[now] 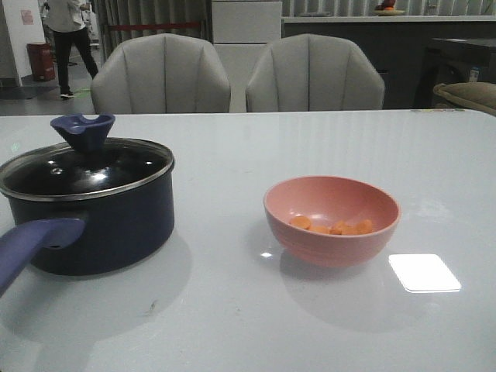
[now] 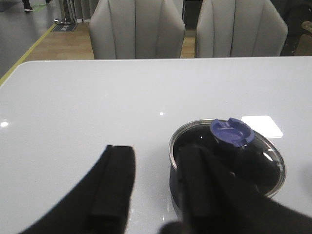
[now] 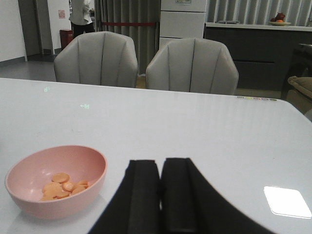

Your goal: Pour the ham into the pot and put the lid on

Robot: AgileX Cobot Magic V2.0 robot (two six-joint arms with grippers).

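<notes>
I see neither arm in the front view; only the wrist cameras show them. My left gripper hangs well above the tabletop with its jaws spread apart and empty. One finger is over bare surface, the other lies in front of the pot in that view; I cannot tell whether it touches. My right gripper hovers with its jaws pressed together, holding nothing, near the pink bowl but apart from it.

The pot stands on the left of the tabletop, its handle pointing toward the near edge. The lid sits on the pot, knob up. The bowl stands right of centre, well apart from the pot, and the ham lies as a few slices in its bottom.

Bare tabletop stretches between pot and bowl, behind both to the far edge, and right of the bowl. Two chairs stand past the far edge.
</notes>
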